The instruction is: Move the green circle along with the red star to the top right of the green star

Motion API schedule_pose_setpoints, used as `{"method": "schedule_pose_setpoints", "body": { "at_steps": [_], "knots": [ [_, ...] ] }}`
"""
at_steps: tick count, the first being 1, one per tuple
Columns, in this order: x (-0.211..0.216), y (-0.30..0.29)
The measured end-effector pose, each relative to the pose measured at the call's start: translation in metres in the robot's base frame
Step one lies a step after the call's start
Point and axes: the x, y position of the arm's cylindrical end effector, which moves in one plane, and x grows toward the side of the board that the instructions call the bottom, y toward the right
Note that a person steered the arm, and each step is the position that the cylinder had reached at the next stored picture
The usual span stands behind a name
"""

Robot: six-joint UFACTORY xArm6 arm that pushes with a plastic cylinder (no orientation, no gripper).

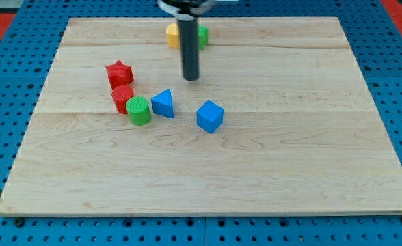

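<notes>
One rod stands straight up — my tip (191,78) holds nothing, at one o'clock from the blue triangle (163,104). Two red blocks — the red star (119,72) and red cylinder (122,97). Two blue, one green circle (138,110).

Lab bench / robotics test rig, not a home or shop. Evidence: light wooden board (256,171) made of glued planks, lying flat on a blue perforated pegboard-style base (3,123) with a regular grid of holes, red surface visible at the view's top corners (400,9). Dark straight rod comes down from the view's top, my tip (191,78) over the board's upper middle. Props are small plastic-looking coloured shape blocks: red star (119,72), red cylinder (123,97), green circle (138,110), blue triangle (163,104), blue cube (210,116), yellow block (173,35) and green block (202,35) partly hidden behind the rod. Even, flat lighting
</notes>
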Motion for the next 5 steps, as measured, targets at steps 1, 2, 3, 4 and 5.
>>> {"method": "schedule_pose_setpoints", "body": {
  "at_steps": [1,2,3,4,5],
  "knots": [
    [0.052,0.034],
    [0.095,0.047],
    [0.134,0.057],
    [0.111,0.001],
    [0.071,-0.056]
  ]
}}
